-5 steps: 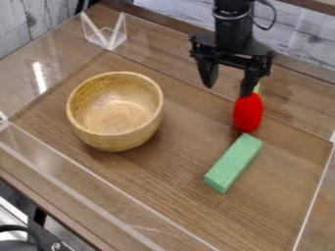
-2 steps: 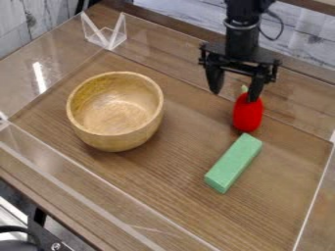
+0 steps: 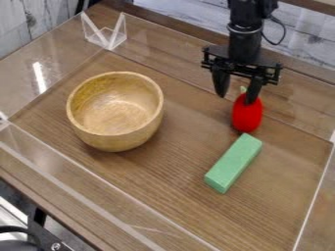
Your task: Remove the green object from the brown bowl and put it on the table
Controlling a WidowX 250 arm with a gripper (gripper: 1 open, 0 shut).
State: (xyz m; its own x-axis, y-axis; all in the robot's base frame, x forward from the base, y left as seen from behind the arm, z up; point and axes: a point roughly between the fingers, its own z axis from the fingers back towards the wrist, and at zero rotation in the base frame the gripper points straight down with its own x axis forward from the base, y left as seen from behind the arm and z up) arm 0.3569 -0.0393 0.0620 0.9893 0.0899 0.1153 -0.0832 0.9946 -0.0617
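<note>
The green object [image 3: 233, 163], a flat mint-green block, lies on the table [image 3: 157, 181] in front and to the right of the brown bowl [image 3: 116, 109], outside it. The bowl looks empty. My gripper [image 3: 242, 92] points straight down at the right rear, well behind the block. Its fingers stand apart, straddling the green top of a red strawberry-like toy [image 3: 248, 114]. I cannot tell whether they touch it.
Clear acrylic walls [image 3: 53, 162] edge the tabletop. A folded clear piece [image 3: 104, 32] stands at the back left corner. The red toy stands just behind the green block's far end.
The gripper has come down and slightly right over the red toy, and its fingers have drawn closer together. The bowl and green block have not moved.
</note>
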